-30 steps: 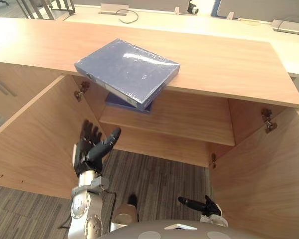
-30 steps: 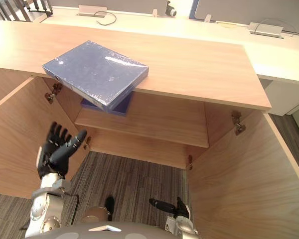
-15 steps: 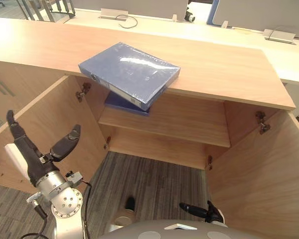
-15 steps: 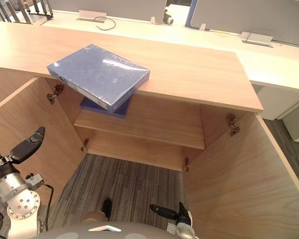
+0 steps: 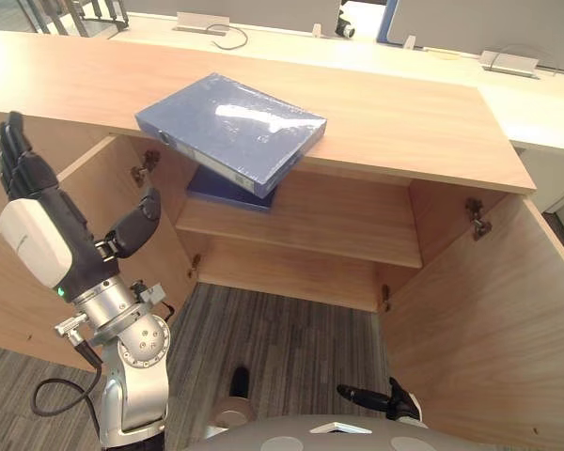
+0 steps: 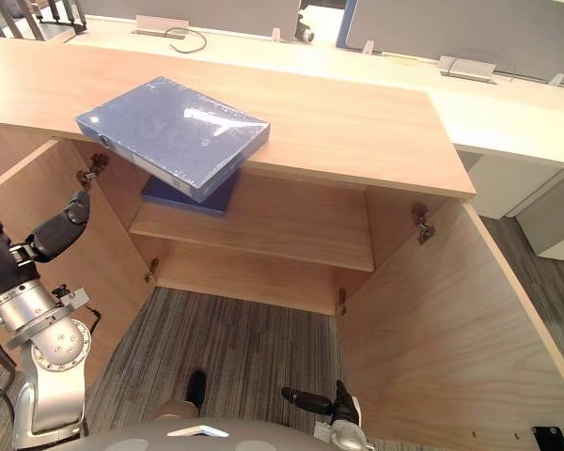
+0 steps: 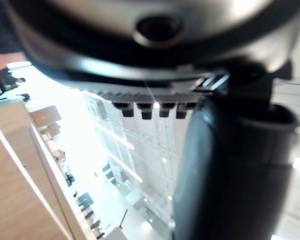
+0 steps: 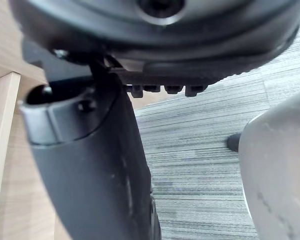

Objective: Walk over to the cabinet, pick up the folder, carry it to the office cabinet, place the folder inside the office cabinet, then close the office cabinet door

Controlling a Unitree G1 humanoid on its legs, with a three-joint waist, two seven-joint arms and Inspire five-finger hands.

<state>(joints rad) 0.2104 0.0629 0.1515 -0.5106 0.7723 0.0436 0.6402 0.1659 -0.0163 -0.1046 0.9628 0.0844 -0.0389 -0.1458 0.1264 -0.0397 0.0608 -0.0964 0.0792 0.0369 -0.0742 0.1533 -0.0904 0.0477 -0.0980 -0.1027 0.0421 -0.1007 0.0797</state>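
Blue folder (image 5: 230, 132) flat on cabinet top (image 5: 423, 122), near corner overhanging front edge, untouched. L hand (image 5: 36, 230) raised left of it by open L door (image 6: 108, 225), fingers straight, thumb apart, empty. R hand (image 5: 381, 402) low, near, fingers straight, empty. 2nd blue file (image 5: 227, 188) on shelf (image 5: 320, 221), left end, under folder. R door (image 5: 479, 319) open.

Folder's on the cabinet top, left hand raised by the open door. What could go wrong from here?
The folder overhangs the front edge of the cabinet top; a clumsy touch could tip it off. The open left hand is near the left door and might knock it when reaching. A second folder on the shelf may crowd the placement.
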